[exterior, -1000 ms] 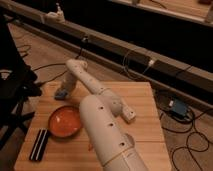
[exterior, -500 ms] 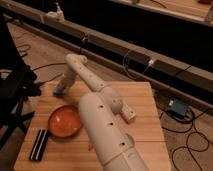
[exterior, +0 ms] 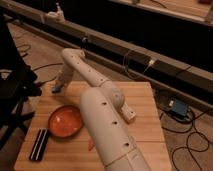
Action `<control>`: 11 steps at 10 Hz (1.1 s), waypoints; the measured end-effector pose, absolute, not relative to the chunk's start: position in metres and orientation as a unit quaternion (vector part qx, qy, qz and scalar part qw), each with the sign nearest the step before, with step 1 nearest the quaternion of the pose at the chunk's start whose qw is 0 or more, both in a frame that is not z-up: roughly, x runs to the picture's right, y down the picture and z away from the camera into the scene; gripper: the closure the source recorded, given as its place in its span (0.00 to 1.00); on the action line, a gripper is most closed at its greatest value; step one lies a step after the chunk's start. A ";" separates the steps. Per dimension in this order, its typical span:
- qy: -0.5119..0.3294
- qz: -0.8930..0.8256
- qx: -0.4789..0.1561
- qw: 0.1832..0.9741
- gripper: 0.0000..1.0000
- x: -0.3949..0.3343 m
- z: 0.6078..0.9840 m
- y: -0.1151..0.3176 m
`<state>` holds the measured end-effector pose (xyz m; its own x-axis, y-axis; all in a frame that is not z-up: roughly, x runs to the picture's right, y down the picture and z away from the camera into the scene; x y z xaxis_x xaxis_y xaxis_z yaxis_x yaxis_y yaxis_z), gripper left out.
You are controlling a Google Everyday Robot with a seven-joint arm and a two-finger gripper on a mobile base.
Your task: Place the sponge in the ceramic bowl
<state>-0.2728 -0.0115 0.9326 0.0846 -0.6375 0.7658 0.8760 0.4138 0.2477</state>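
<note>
The claw (exterior: 58,85) is gripping the sponge (exterior: 56,90), hovering above the surface's (exterior: 145,127) far-left corner, beyond the bowl (exterior: 65,121).

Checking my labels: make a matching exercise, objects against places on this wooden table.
1. small light-blue sponge
2. wide orange-red ceramic bowl
3. flat black rectangular object
4. white rectangular box

A. table's near-left corner
B. right of the white arm
C. in the shut gripper, at the table's far-left corner
D. left of the arm, mid-table

Pairs: 1-C, 2-D, 3-A, 4-B
</note>
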 end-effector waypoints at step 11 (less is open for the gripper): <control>-0.596 -0.454 -0.113 0.653 1.00 -0.224 0.829 0.080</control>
